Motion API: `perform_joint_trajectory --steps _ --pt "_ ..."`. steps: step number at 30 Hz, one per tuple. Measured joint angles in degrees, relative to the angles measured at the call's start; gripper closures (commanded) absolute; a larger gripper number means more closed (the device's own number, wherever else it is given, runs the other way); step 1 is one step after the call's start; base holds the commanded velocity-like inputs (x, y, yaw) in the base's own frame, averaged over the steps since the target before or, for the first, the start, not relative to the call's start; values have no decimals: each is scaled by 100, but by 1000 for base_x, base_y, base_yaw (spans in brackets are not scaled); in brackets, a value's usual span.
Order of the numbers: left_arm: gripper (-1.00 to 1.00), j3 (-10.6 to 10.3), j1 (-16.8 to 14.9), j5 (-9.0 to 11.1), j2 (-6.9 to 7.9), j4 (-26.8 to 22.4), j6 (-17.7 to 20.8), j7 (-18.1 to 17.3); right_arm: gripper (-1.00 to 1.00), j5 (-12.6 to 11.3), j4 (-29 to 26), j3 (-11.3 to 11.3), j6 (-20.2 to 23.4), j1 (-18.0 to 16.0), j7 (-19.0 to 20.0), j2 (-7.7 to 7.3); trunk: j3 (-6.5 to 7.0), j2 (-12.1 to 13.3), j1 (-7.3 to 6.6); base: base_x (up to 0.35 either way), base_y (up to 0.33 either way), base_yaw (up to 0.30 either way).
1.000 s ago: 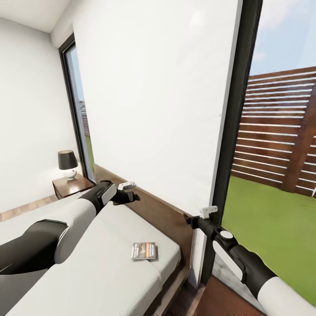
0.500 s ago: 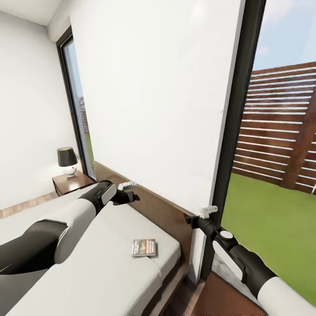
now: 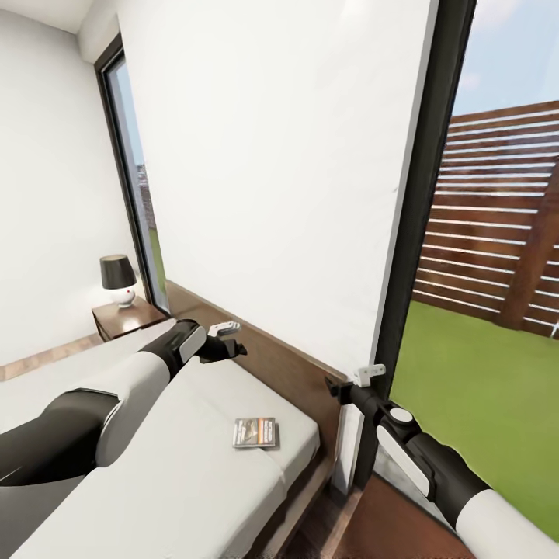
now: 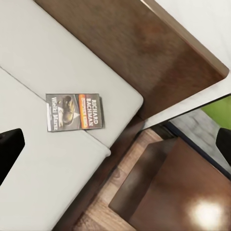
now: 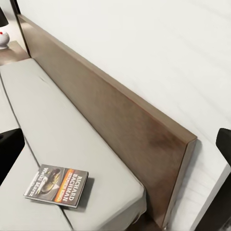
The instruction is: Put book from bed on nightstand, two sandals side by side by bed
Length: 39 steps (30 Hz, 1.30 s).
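Note:
The book (image 3: 255,433), dark with an orange band, lies flat on the pale grey mattress of the bed (image 3: 194,481), close to the headboard (image 3: 287,373) and the bed's near corner. My left gripper (image 3: 231,347) hangs open over the mattress by the headboard, to the book's upper left. My right gripper (image 3: 335,386) stands open at the headboard's end, right of the book. The left wrist view has the book (image 4: 74,111) between wide-apart fingers (image 4: 9,149). In the right wrist view the book (image 5: 57,185) lies below the open gripper (image 5: 118,147). The sandals are out of view.
One nightstand (image 3: 128,317) with a black-shaded lamp (image 3: 118,279) stands at the bed's far side. A second glossy nightstand (image 4: 178,192) sits on the wood floor just past the bed's near corner. A black window frame (image 3: 415,233) rises to the right of the headboard.
The whole picture has shifted slightly, so the camera has moved. Both arms keep their pose and the book lies still on the mattress.

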Motion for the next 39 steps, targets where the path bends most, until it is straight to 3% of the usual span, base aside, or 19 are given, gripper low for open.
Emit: perform_joint_trajectory --steps 31,36,39 --pt "-100 -4 4 -8 -14 -36 55 54 -100 -5 0 -3 6 2 6 0 -279 6 -1 0 0 0" --pt "-100 -13 -17 -15 -11 -711 1101 129 -100 -5 73 -15 -28 5 0 -3 -321 9 -2 0 0 0" --pt "-100 -14 -39 -35 -6 -848 1267 208 -100 -6 109 -25 -37 4 -1 -7 -349 9 -2 0 0 0"
